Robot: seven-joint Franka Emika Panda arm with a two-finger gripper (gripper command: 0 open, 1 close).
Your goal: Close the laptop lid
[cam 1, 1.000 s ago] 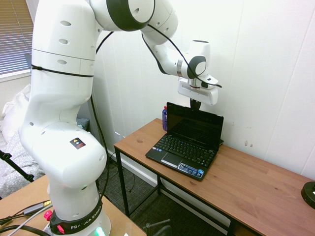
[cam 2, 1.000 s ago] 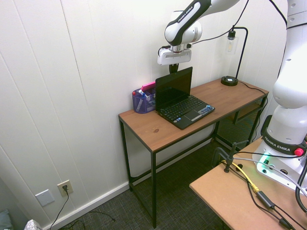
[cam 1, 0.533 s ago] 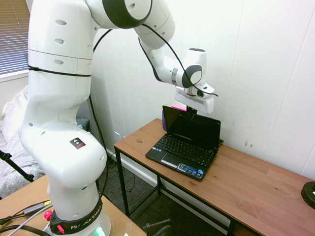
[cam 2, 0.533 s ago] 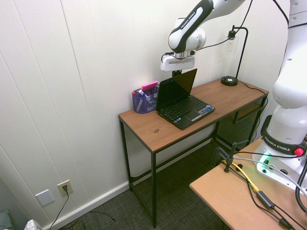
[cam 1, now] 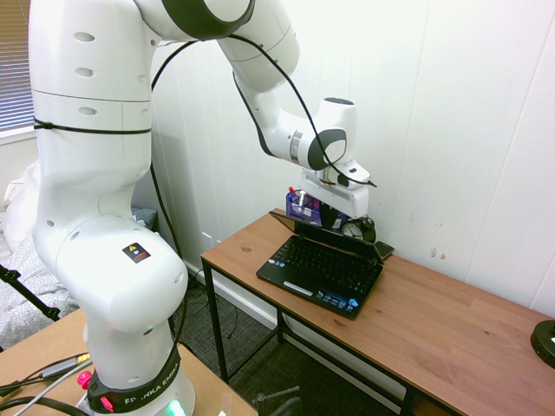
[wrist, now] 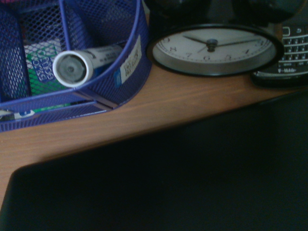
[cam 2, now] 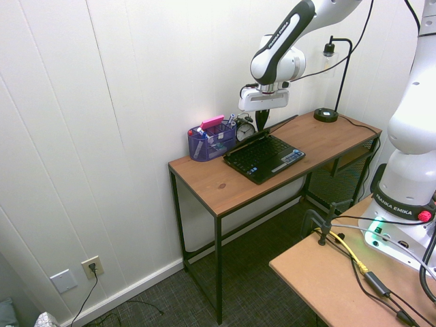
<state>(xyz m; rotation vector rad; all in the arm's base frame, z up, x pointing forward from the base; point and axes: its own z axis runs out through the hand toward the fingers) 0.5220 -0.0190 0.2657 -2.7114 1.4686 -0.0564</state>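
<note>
You are looking at the gripper (cam 1: 334, 217) pressing down on the laptop lid (cam 1: 323, 230), which is sitting tilted far forward, low over the keyboard but not flat on it. The fingers are behind the lid's top edge in both exterior views, and they are closed. The laptop (cam 1: 323, 270) is lying on the wooden desk (cam 1: 451, 325), directly below and in front of the fingers. Just behind the fingers, a blue mesh organiser (wrist: 72, 57) is standing with a white tube (wrist: 84, 66) in it, beside an alarm clock (wrist: 214, 48) and a keypad phone (wrist: 288, 50).
</note>
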